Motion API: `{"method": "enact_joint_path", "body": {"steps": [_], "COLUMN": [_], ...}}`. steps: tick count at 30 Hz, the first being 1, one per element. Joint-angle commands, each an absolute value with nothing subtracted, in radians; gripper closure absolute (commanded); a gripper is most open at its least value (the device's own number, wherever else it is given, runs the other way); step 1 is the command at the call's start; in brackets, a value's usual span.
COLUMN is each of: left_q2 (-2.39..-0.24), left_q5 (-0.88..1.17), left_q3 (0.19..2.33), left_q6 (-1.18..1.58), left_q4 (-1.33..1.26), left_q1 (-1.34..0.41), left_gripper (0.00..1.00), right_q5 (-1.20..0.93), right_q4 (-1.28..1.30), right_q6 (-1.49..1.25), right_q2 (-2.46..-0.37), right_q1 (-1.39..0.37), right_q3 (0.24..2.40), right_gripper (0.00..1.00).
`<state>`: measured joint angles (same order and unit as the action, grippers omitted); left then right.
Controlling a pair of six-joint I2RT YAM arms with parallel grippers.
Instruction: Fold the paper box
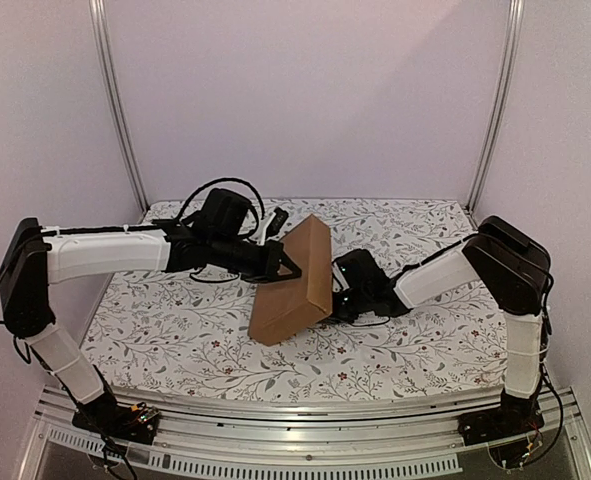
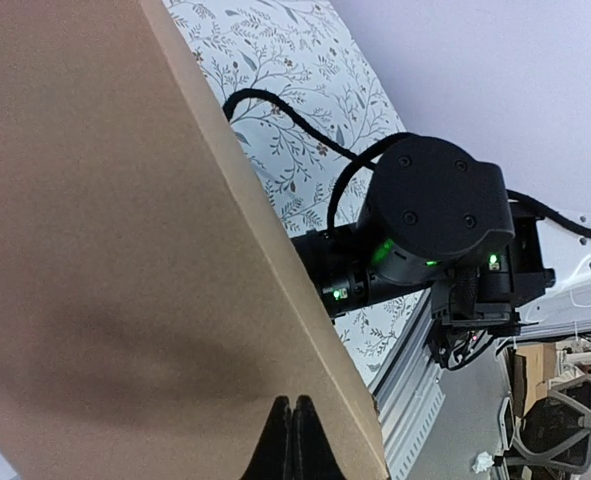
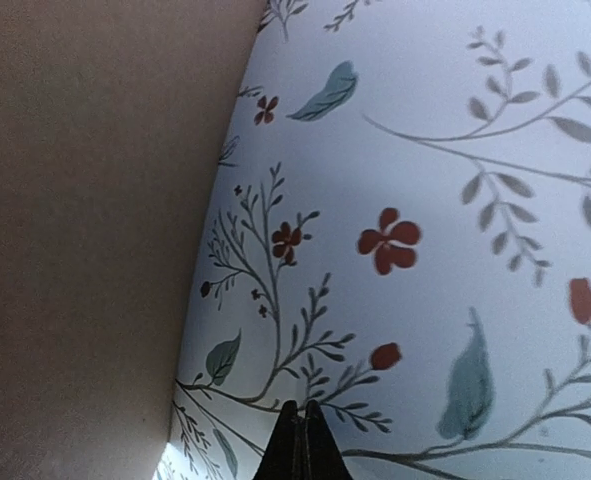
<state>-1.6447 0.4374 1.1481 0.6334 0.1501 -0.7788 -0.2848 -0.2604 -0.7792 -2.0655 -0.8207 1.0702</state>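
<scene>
The paper box [image 1: 293, 282] is a closed brown cardboard slab at the table's middle, tilted up on its long edge with its broad face toward the left. My left gripper [image 1: 293, 268] is shut with nothing between its fingers, its tips at the box's broad face [image 2: 125, 250]; in the left wrist view the gripper [image 2: 293, 408] points straight at that face. My right gripper [image 1: 337, 297] is shut and empty, low at the box's right side. In the right wrist view the gripper [image 3: 302, 412] is just over the cloth, with the box wall [image 3: 85, 220] at the left.
The table carries a white floral cloth [image 1: 175, 330]. Walls and metal posts [image 1: 120, 110] close in the back and sides. A metal rail [image 1: 305, 440] runs along the near edge. My right wrist [image 2: 425, 220] shows beyond the box in the left wrist view.
</scene>
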Motion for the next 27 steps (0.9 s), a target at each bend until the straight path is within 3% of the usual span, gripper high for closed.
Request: {"method": "enact_joint_path", "body": {"steps": [1, 17, 22, 27], "left_q2": [-1.657, -1.583, -1.513, -1.406], "left_q5": [0.431, 0.305, 0.206, 0.076], "left_q3": [1.154, 1.146, 1.13, 1.042], "left_q6": [0.633, 0.561, 0.525, 0.532], "left_q4": [0.158, 0.271, 0.34, 0.335], "left_q1": [-0.787, -0.753, -0.733, -0.715], "left_gripper": [1.0, 0.99, 0.87, 0.61], "right_q5": [-0.222, -0.151, -0.119, -0.032], "right_q4": [-0.211, -0.204, -0.148, -0.032], "right_q6": [-0.746, -0.7, -0.669, -0.58], "right_q2": [-2.024, -1.881, -1.823, -1.738], "right_q1": [-0.772, -0.74, -0.739, -0.739], "right_q3": [0.959, 0.812, 0.824, 0.872], "right_gripper": [1.0, 1.0, 0.97, 0.88]}}
